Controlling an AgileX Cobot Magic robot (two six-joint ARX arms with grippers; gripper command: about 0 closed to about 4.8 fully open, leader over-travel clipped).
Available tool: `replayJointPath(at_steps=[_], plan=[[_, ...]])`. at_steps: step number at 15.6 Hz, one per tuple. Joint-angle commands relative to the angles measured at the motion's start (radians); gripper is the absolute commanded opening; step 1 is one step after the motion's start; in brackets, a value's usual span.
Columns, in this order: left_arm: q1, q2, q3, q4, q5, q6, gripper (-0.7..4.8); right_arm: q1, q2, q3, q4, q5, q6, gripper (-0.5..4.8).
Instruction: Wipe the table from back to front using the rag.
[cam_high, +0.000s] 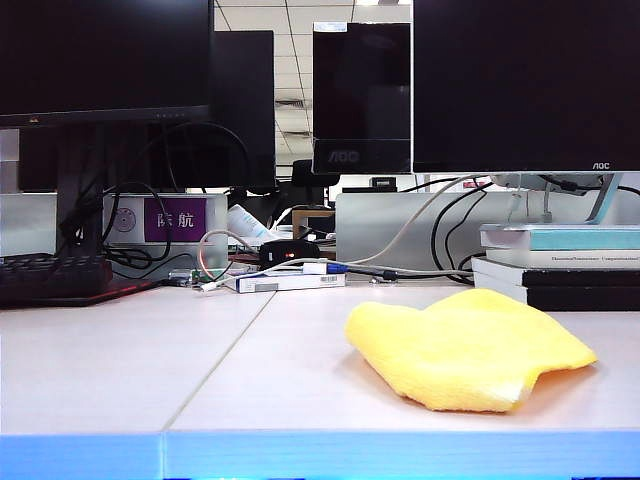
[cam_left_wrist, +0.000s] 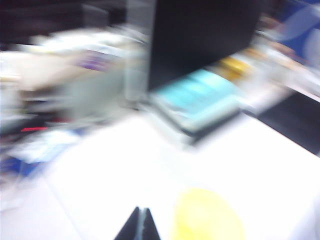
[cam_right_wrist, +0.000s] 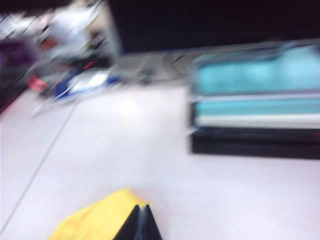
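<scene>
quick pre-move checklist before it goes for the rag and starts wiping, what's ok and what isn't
1. Rag within reach, lying loose on the table, right of the seam: ok.
2. Rag held by a gripper: not ok; neither arm shows in the exterior view and nothing grips it.
3. Left gripper ready to grasp: not ok; its fingertips are together, with the rag beside them in the blurred left wrist view.
4. Right gripper ready to grasp: not ok; shut, over the rag's edge.
5. Wiping lane from back to front: the front is bare, but books and cables crowd the back: not ok there.
6. Wrist views sharp enough for aiming: not ok, both blurred.
</scene>
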Motion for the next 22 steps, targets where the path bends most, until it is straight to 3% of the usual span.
replayJointPath(at_steps=[1, 4, 6, 8, 10, 11, 12, 16, 18, 20, 21, 22], plan=[[-0.043, 0.015, 0.018, 0.003, 0.000, 0.006, -0.03, 0.127, 0.064, 0.005, 0.007, 0.007, -0.015, -0.01], [-0.081, 0.027, 0.019, 0.002, -0.002, 0.007, -0.03, 0.270, 0.152, 0.005, -0.003, 0.022, -0.014, -0.01], [-0.084, 0.027, 0.019, 0.005, 0.001, 0.007, -0.03, 0.397, 0.237, 0.005, -0.017, 0.127, -0.013, -0.01], [-0.084, 0.027, 0.019, 0.009, 0.001, 0.007, -0.03, 0.463, 0.314, 0.005, -0.019, 0.212, 0.005, -0.01], [-0.083, 0.027, 0.027, 0.010, 0.000, 0.007, -0.03, 0.497, 0.441, 0.005, -0.013, 0.212, 0.148, 0.00], [-0.083, 0.027, 0.031, 0.012, 0.000, 0.008, -0.03, 0.500, 0.514, 0.005, -0.004, 0.194, 0.160, 0.89], [-0.083, 0.027, 0.031, 0.013, 0.000, 0.007, -0.03, 0.499, 0.615, 0.005, 0.005, 0.168, 0.180, 2.60], [-0.083, 0.027, 0.031, 0.029, 0.005, 0.007, -0.03, 0.499, 0.753, 0.005, 0.103, 0.182, 0.178, 2.80], [-0.083, 0.027, 0.031, 0.034, 0.008, 0.007, -0.03, 0.499, 0.881, 0.005, 0.190, 0.191, 0.178, 2.79], [-0.083, 0.027, 0.031, 0.033, 0.008, 0.007, -0.03, 0.499, 0.982, 0.005, 0.214, 0.217, 0.182, 1.53], [-0.083, 0.027, 0.031, 0.033, 0.008, 0.007, -0.03, 0.499, 0.996, 0.003, 0.210, 0.216, 0.186, 0.30], [-0.083, 0.027, 0.031, 0.033, 0.008, 0.007, -0.03, 0.499, 1.001, 0.003, 0.205, 0.217, 0.193, -0.06]])
